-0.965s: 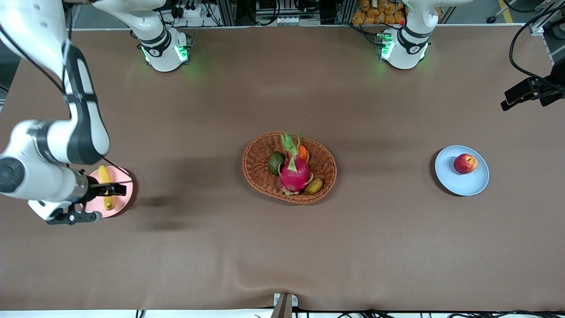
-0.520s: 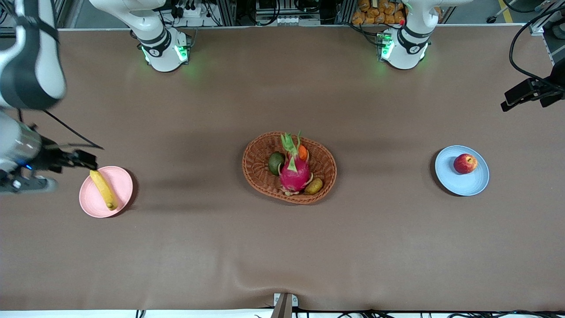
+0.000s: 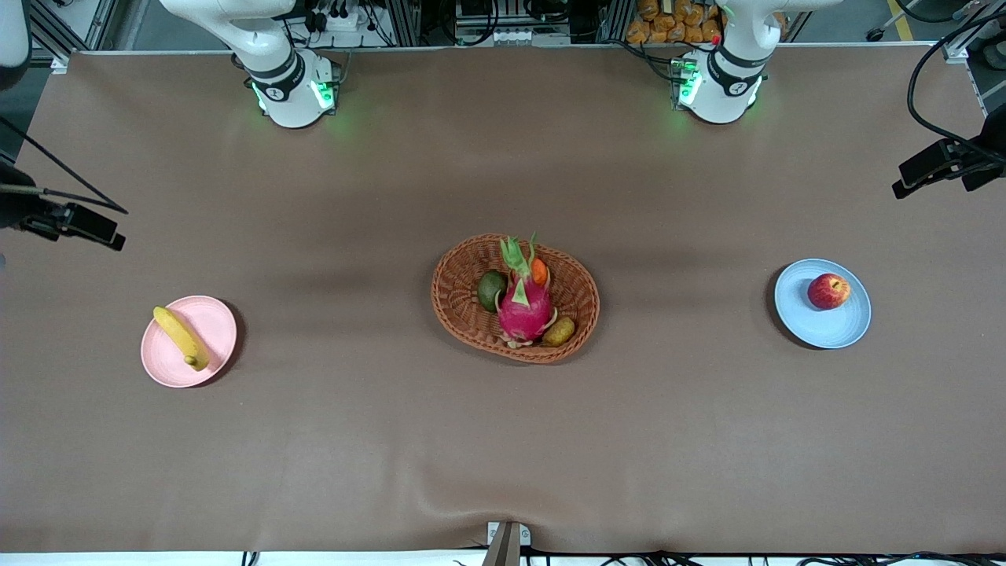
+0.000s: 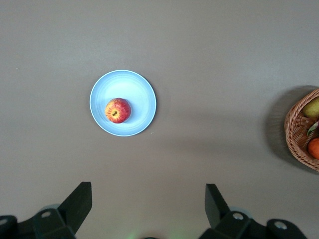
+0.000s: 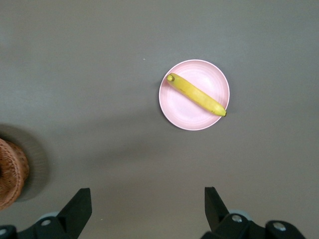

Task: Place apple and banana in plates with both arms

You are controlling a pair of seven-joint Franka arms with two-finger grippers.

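Since a second ago the right arm has pulled up and away from the pink plate (image 3: pixel 189 341); only its black right gripper (image 3: pixel 75 224) now pokes in at the edge of the front view, over the bare table (image 3: pixel 393 440) at the right arm's end, most of the arm cut off. From its wrist camera the two fingers (image 5: pixel 79 206) stand wide apart with nothing between them. The banana (image 3: pixel 181 338) lies alone across the pink plate, one tip reaching over the rim.

At the left arm's end the apple (image 3: pixel 828 291) sits on the blue plate (image 3: pixel 822 303), off-centre toward the bases. The left gripper (image 3: pixel 927 169) hangs high over that end of the table, partly cut off in the front view; its fingers (image 4: pixel 77 204) are spread wide and empty in its wrist view.

Between the plates stands a wicker basket (image 3: pixel 515 297) with a dragon fruit (image 3: pixel 523 306), a green fruit (image 3: pixel 491 290), a small orange fruit (image 3: pixel 539 272) half hidden, and a brownish one (image 3: pixel 559 331).
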